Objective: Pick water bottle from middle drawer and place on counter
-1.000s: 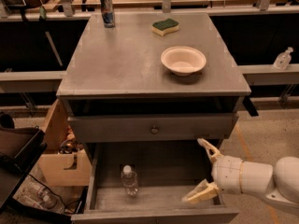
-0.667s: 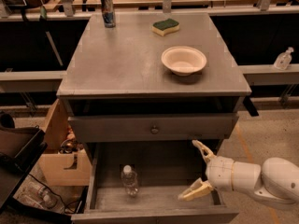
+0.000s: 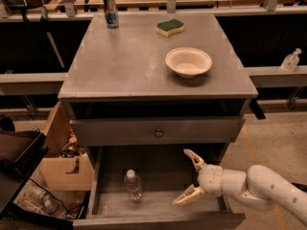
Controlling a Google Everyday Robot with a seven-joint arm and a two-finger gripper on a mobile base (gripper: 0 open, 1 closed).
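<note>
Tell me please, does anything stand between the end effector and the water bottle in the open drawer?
Nothing visible does. The end effector, fingers open, hovers over the right part of the middle drawer, and the water bottle stands upright to its left; only bare drawer floor lies between them.

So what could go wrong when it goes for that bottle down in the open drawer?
The gripper is low in the middle drawer, fingers spread, right of the water bottle and not touching it.
1. The bottle stands upright and slim, so a finger could tip it and set it rolling.
2. The knobbed drawer sits just above, so lifting might bump its front.
3. On the counter, the bowl could get nudged.
</note>
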